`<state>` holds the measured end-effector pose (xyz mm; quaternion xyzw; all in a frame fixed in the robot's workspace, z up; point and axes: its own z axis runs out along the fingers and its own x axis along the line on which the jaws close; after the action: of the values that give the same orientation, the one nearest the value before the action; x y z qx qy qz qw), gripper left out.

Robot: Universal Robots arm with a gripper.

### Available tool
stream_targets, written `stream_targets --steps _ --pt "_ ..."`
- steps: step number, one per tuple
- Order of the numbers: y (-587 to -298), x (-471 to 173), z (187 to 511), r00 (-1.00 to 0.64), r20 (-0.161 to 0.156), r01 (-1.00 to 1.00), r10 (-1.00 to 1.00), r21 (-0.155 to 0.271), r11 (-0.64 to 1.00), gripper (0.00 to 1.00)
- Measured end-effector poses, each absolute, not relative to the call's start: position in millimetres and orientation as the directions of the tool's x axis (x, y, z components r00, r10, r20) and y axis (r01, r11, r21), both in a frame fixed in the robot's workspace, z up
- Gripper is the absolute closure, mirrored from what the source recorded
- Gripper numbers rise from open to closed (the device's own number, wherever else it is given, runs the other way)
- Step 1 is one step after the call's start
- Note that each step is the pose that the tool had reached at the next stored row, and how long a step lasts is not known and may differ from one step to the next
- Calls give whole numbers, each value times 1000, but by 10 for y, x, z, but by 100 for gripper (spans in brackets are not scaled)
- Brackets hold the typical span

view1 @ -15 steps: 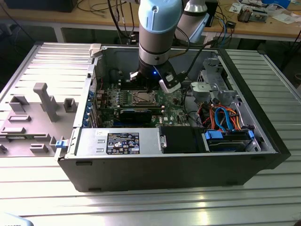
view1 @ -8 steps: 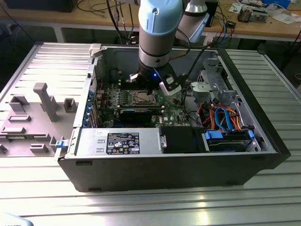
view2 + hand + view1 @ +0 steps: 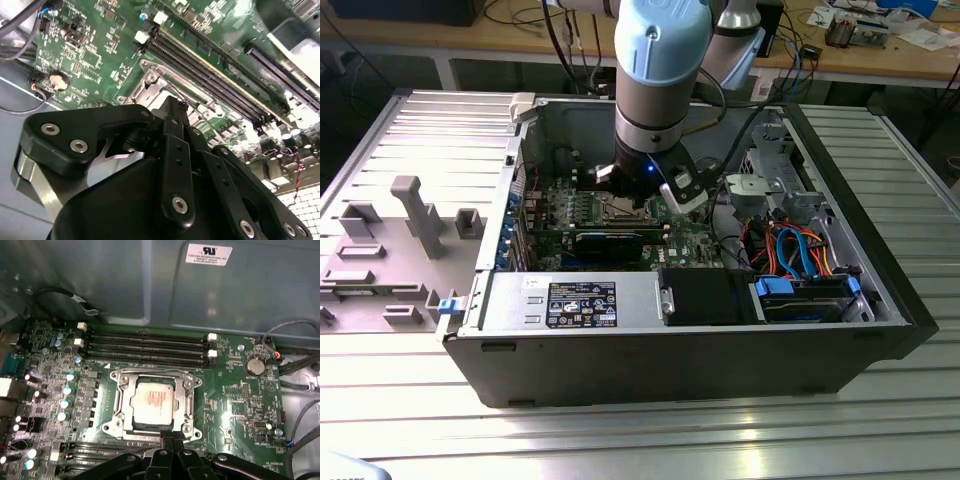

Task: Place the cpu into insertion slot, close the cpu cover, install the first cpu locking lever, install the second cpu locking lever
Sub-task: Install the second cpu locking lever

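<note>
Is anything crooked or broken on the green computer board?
Nothing stands out. In the first wrist view the cpu sits flat and square in the insertion slot, with the cpu cover framing it evenly. The gripper hangs at the socket's edge. No bent or loose parts show on the green motherboard.

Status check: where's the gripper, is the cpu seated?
Gripper low at socket edge, jaws together. Cpu seated in insertion slot, cpu cover down around it. Nothing in the way.

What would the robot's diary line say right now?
cpu: seated in insertion slot | cpu cover: closed | gripper: shut, at socket edge
</note>
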<state>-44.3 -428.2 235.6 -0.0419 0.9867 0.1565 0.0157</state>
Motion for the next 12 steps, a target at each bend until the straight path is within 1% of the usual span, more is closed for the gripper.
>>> stream_targets --steps 2,3,12 --pt "-4296 -445 2356 -996 -41 -88 -79 274 958 89" --pt "-4298 -444 2356 -996 -41 -88 -80 268 960 89" --pt "-4330 -498 2350 -996 -41 -88 -80 264 960 89"
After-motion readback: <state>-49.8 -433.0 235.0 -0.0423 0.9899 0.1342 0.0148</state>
